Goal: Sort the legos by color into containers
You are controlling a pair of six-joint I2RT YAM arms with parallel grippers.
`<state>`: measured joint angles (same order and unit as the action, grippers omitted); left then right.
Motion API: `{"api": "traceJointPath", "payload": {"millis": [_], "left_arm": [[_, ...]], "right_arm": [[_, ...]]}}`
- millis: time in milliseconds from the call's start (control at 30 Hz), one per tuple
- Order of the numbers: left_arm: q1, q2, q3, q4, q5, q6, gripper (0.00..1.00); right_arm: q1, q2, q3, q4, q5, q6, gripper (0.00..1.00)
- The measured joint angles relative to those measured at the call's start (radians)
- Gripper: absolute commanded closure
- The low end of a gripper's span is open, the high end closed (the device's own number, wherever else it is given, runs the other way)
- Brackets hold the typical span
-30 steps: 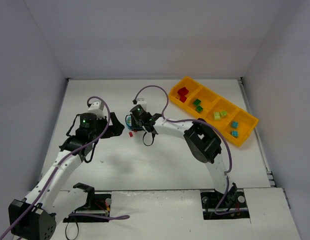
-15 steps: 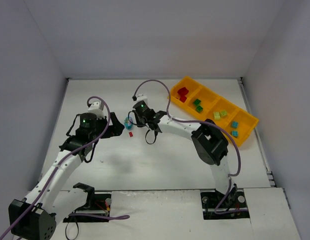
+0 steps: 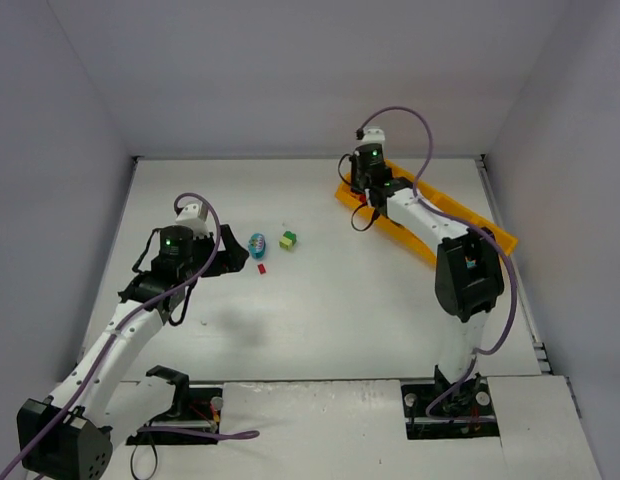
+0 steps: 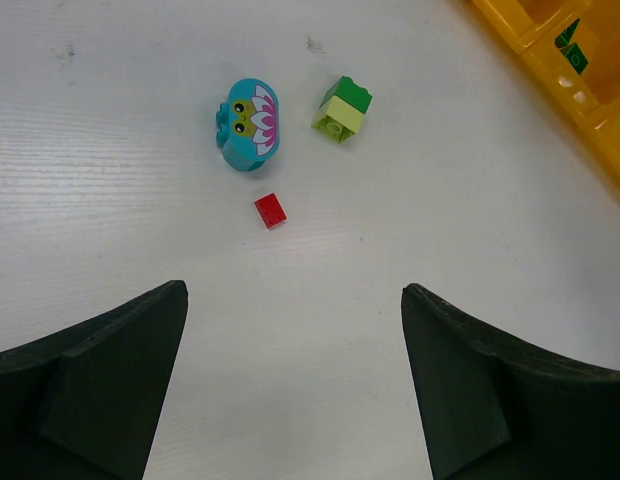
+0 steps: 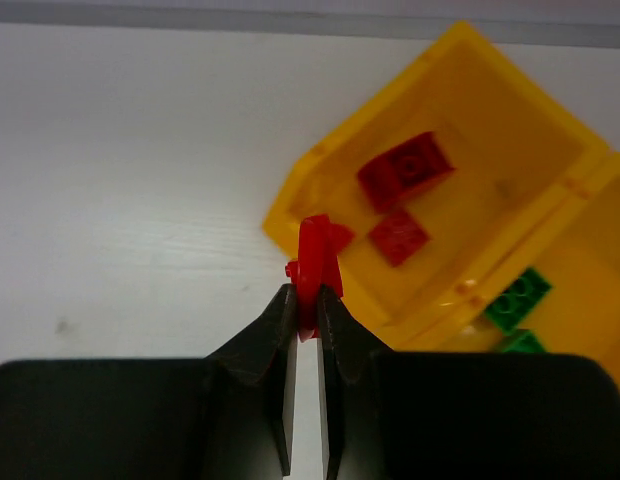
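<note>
My right gripper is shut on a thin red lego and holds it over the near-left rim of the orange-yellow tray, by the end compartment that holds red bricks. Green bricks lie in the compartment beside it. In the top view that gripper is at the tray's left end. My left gripper is open and empty, just short of a small red brick, a teal lotus-printed piece and a green-and-yellow-green stack on the table.
In the top view the loose pieces lie mid-table: teal piece, red brick, green stack. The right arm covers much of the tray. White walls close in the table on three sides.
My right arm has swung from beside the loose pieces at mid-table to the tray's left end, carrying the red lego. The left arm has not moved.
</note>
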<state>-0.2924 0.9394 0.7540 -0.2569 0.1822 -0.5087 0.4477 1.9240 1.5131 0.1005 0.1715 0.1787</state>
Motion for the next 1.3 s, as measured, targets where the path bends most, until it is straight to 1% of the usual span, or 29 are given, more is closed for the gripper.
{"api": "traceJointPath", "payload": {"millis": [133,200,233,300,400,433,500,533,667,800,900,967,1133,1300], "left_arm": [[0.0,0.0,0.0,0.0,0.0,0.0,0.19],[0.0,0.0,0.0,0.0,0.0,0.0,0.19],[0.0,0.0,0.0,0.0,0.0,0.0,0.19],[0.0,0.0,0.0,0.0,0.0,0.0,0.19],[0.0,0.0,0.0,0.0,0.0,0.0,0.19],[0.0,0.0,0.0,0.0,0.0,0.0,0.19],[0.0,0.0,0.0,0.0,0.0,0.0,0.19],[0.0,0.0,0.0,0.0,0.0,0.0,0.19],[0.0,0.0,0.0,0.0,0.0,0.0,0.19],[0.0,0.0,0.0,0.0,0.0,0.0,0.19],[0.0,-0.002,0.0,0.0,0.0,0.0,0.19],[0.0,-0.003,0.0,0.0,0.0,0.0,0.19],[0.0,-0.008,0.0,0.0,0.0,0.0,0.19],[0.0,-0.008,0.0,0.0,0.0,0.0,0.19]], "right_arm": [[-0.103,0.06,0.054,-0.005,0.007,-0.015,0.94],[-0.129,0.101,0.091,-0.005,0.005,-0.025,0.91],[-0.137,0.12,0.108,-0.006,0.002,-0.029,0.86],[-0.146,0.153,0.137,-0.006,-0.007,-0.042,0.84],[-0.15,0.185,0.163,-0.009,-0.023,-0.064,0.73],[-0.152,0.193,0.169,-0.009,-0.028,-0.072,0.66],[-0.153,0.199,0.177,-0.008,-0.034,-0.082,0.6],[-0.153,0.2,0.177,-0.009,-0.037,-0.085,0.59],[-0.153,0.198,0.174,-0.005,-0.061,-0.098,0.58],[-0.14,0.154,0.105,0.014,-0.108,-0.122,0.58],[-0.101,0.079,0.014,0.02,-0.141,-0.147,0.52],[-0.047,0.023,-0.034,0.021,-0.159,-0.162,0.51],[0.135,-0.079,-0.112,0.051,-0.201,-0.153,0.49],[0.299,-0.095,-0.181,0.081,-0.206,-0.084,0.49]]}}
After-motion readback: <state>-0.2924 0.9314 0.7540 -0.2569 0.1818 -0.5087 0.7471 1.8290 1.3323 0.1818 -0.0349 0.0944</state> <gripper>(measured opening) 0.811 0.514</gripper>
